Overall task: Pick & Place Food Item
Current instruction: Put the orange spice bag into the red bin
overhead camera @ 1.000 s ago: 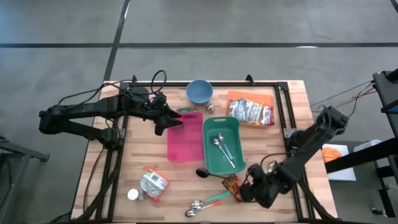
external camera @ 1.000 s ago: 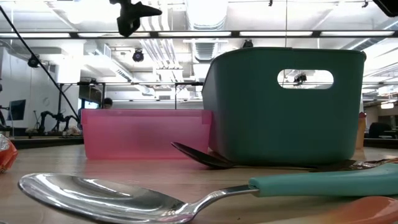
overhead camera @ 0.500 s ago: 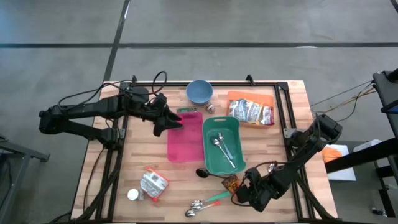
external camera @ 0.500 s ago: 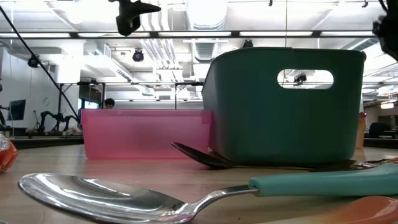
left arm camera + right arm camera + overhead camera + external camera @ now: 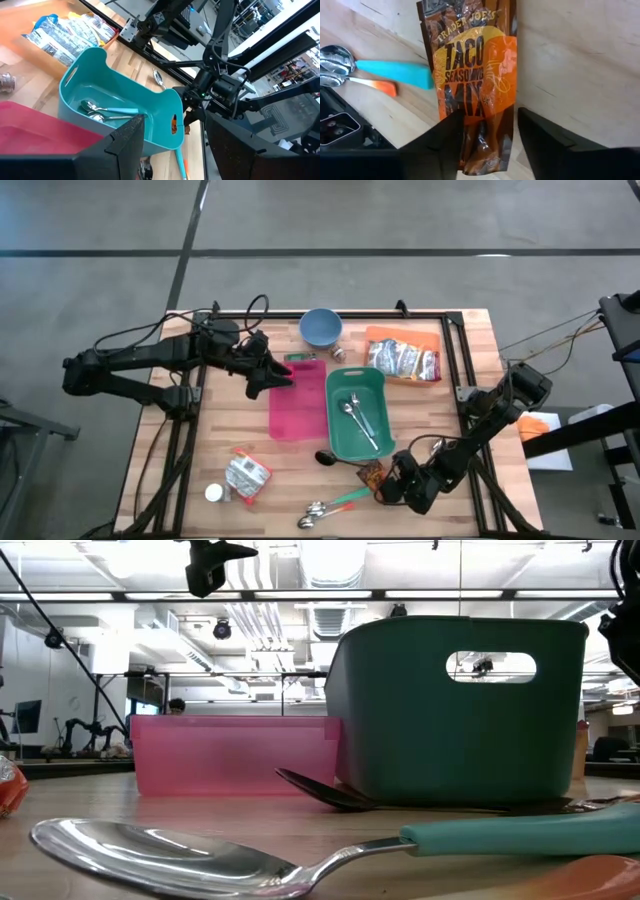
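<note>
I find the taco seasoning mix packet (image 5: 475, 85) flat on the desk (image 5: 440, 380), just beside the teal bin's (image 5: 336, 442) near corner. Only the right wrist view lets me read its label: brown and orange, crinkled, with a teal-handled spoon (image 5: 380, 70) and an orange-handled spoon (image 5: 360, 84) alongside. The right end effector (image 5: 392, 488) straddles the packet's end, fingers spread either side, not yet clamped. The high view shows the left end effector (image 5: 283, 373) parted, empty, over the pink tray (image 5: 298, 405).
</note>
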Robot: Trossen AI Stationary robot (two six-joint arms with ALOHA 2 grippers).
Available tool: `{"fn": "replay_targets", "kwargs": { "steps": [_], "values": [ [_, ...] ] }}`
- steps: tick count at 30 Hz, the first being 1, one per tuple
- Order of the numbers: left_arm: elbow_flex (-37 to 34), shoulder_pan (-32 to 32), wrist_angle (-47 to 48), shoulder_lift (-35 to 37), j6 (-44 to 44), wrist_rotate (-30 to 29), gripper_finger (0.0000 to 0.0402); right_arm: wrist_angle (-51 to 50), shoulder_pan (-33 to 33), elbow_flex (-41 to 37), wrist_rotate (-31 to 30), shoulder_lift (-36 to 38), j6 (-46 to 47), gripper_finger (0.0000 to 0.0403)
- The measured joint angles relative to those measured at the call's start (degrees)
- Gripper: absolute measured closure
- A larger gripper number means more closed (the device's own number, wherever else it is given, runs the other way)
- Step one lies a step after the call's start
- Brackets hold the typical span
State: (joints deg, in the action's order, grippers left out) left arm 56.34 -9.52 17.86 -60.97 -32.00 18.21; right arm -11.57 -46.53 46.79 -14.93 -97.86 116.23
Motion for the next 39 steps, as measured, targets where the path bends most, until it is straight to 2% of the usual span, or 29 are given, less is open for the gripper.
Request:
{"fn": "replay_targets", "kwargs": {
  "steps": [8, 11, 18, 23, 33, 39],
  "values": [
    [0.00, 0.00, 0.08, 0.00, -0.02, 0.03, 0.0190, 0.83, 0.07, -0.25, -0.53, -0.04, -1.12, 0.0350],
    [0.00, 0.00, 0.09, 0.00, -0.04, 0.01, 0.0190, 0.87, -0.10, -0.15, -0.56, -0.04, -1.33, 0.0380],
    [0.00, 0.00, 0.12, 0.00, -1.55, 1.29, 0.0190, -0.17, -0.49, 2.52, 0.01, -0.26, -6.74, 0.0373],
    [0.00, 0.02, 0.12, 0.00, -3.68, 6.16, 0.0190, -2.90, -0.78, 6.09, 0.02, -0.24, -11.04, 0.0374],
    [0.00, 0.24, 0.12, 0.00, -5.65, 13.47, 0.0190, -19.91, -0.87, 18.10, -0.29, -0.13, -20.70, 0.0376],
    [0.00, 1.48, 0.07, 0.00, -5.65, 13.78, 0.0190, -22.92, -0.50, 24.28, -9.14, -0.02, -31.34, 0.0376]
  ]
}}
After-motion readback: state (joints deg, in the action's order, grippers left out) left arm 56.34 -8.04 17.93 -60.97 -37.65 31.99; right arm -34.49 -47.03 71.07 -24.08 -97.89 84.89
